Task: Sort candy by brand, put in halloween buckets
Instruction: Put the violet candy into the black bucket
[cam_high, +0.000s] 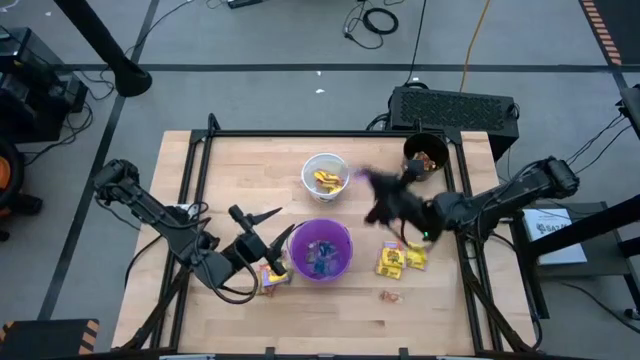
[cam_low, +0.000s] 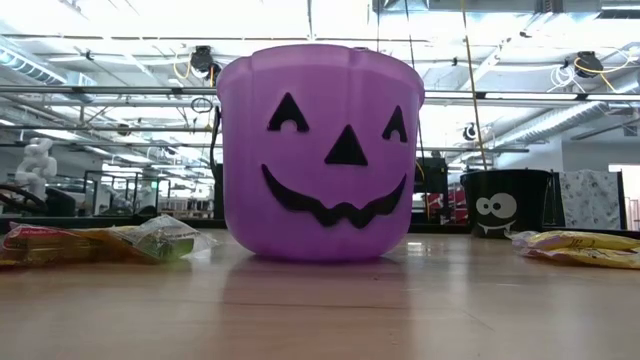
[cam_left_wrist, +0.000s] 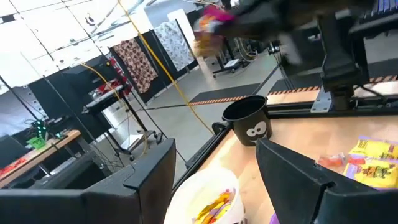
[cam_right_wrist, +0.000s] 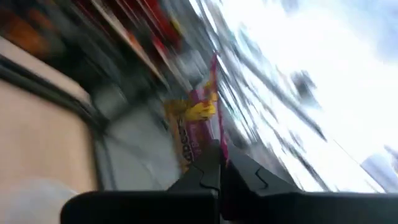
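Note:
My right gripper (cam_high: 372, 181) is blurred with motion, above the table between the white bucket (cam_high: 325, 176) and the black bucket (cam_high: 427, 152). It is shut on a pink and yellow candy packet (cam_right_wrist: 198, 121). My left gripper (cam_high: 256, 216) hangs open over the table, left of the purple bucket (cam_high: 322, 249), touching nothing. The white bucket holds yellow packets, the purple bucket blue ones, and the black bucket some orange ones. Loose yellow packets (cam_high: 400, 259) lie right of the purple bucket. In the low view the purple bucket (cam_low: 320, 150) fills the middle. My right gripper pinches the pink and yellow packet between its two fingertips (cam_right_wrist: 208, 168), holding it by one end (cam_right_wrist: 214, 146). The rest of the packet sticks out past the fingers. It is lifted clear of the table, as the left wrist view shows (cam_left_wrist: 208, 23).
A packet (cam_high: 272, 276) lies by the purple bucket's left side, below my left gripper. A small sweet (cam_high: 390, 296) sits near the table's near edge. A black box with a ridged top (cam_high: 455, 105) stands beyond the far right corner. A raised rail frames the table (cam_high: 300, 133).

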